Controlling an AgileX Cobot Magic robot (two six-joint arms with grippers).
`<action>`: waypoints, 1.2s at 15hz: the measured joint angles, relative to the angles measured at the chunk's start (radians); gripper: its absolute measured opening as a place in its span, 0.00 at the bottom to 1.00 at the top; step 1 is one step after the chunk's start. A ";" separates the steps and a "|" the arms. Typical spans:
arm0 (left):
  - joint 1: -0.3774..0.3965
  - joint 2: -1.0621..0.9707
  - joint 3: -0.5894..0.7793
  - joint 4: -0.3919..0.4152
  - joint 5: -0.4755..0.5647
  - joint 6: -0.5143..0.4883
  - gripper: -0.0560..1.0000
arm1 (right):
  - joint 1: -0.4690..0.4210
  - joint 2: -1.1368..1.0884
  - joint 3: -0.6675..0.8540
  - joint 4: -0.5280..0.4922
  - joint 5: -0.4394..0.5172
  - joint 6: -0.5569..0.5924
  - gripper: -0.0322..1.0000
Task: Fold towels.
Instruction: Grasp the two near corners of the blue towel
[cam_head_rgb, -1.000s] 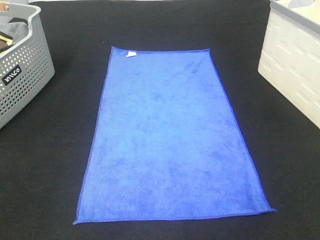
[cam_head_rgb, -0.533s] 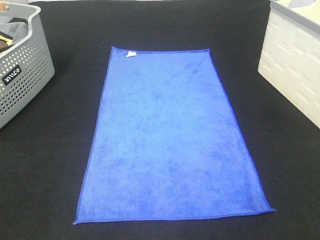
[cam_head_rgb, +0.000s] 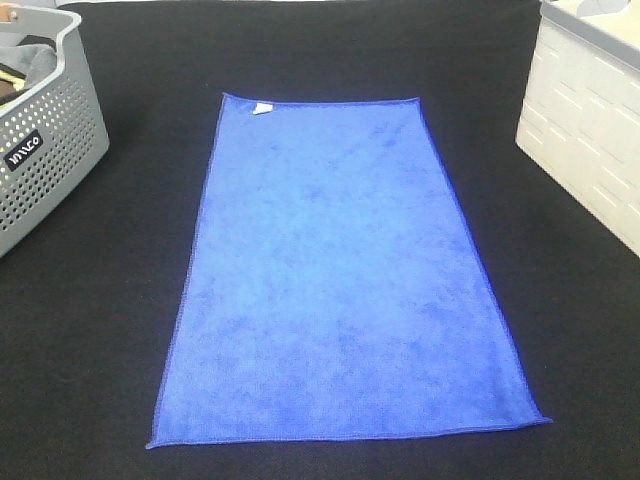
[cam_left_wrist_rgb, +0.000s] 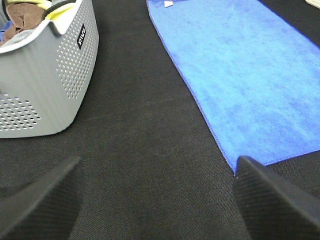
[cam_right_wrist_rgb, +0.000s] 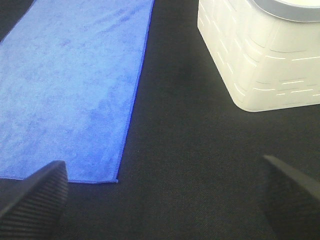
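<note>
The towel (cam_head_rgb: 340, 270), bright blue with darker stitched edges, lies spread flat and unfolded on the black worktop (cam_head_rgb: 100, 350), its long sides running away from the robot and a small white tag (cam_head_rgb: 262, 108) at its far corner on the left-arm side. A grey perforated basket (cam_head_rgb: 50, 150) stands well off that same far corner, with cloths heaped inside, and a white crate (cam_head_rgb: 585, 130) stands off the towel's opposite long edge.

Neither arm shows in the overhead view. The wrist views place the left hand (cam_left_wrist_rgb: 159, 165) well above bare worktop just outside the towel's near corner on its own side, fingers wide apart and holding nothing. The right hand (cam_right_wrist_rgb: 162, 165) hangs the same way at the other near corner, fingers spread and empty, with that corner lying well below them.

Judging by the flat, uncreased cloth, no fold has been made, and the step in hand looks like the approach to the first grasp. The next move probably calls for each hand to drop onto its near corner and pinch only the stitched hem. Both would then lift together and carry that edge over to the far edge, kept level so the corners meet square.
</note>
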 joint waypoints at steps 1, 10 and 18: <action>0.000 0.000 0.000 0.000 0.000 0.000 0.79 | 0.000 0.000 0.000 0.000 0.000 0.000 0.96; 0.000 0.000 0.000 0.000 0.000 0.000 0.79 | 0.000 0.000 0.000 0.000 0.000 0.000 0.96; 0.000 0.077 -0.002 0.002 -0.266 -0.049 0.74 | 0.000 0.084 -0.002 0.000 -0.068 0.103 0.96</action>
